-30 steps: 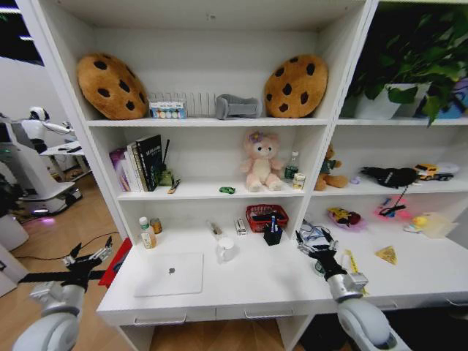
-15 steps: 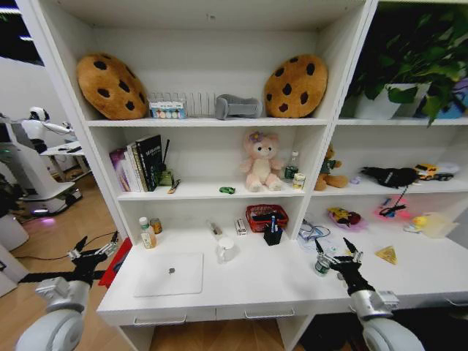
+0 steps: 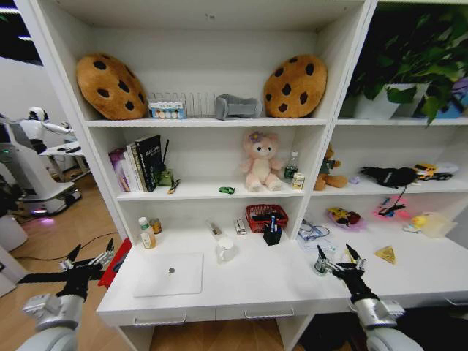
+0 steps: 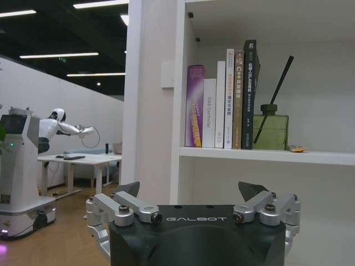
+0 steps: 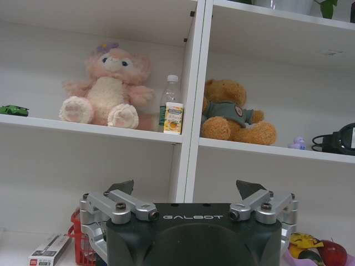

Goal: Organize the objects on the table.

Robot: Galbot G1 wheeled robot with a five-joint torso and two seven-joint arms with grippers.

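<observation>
White desk (image 3: pixel 278 289) — closed laptop (image 3: pixel 170 274), mug (image 3: pixel 225 249)

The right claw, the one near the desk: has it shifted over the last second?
Yes. The right gripper has pulled back toward the robot and out to its right, away from the red basket, toward the desk's front edge.

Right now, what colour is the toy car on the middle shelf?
Green. The toy car sits left of the pink plush; head view shows it best.

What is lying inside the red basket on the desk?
In the red basket a dark object shows above the rim, but what it is cannot be told. A black pen holder stands in front and covers the basket's lower right part.
</observation>
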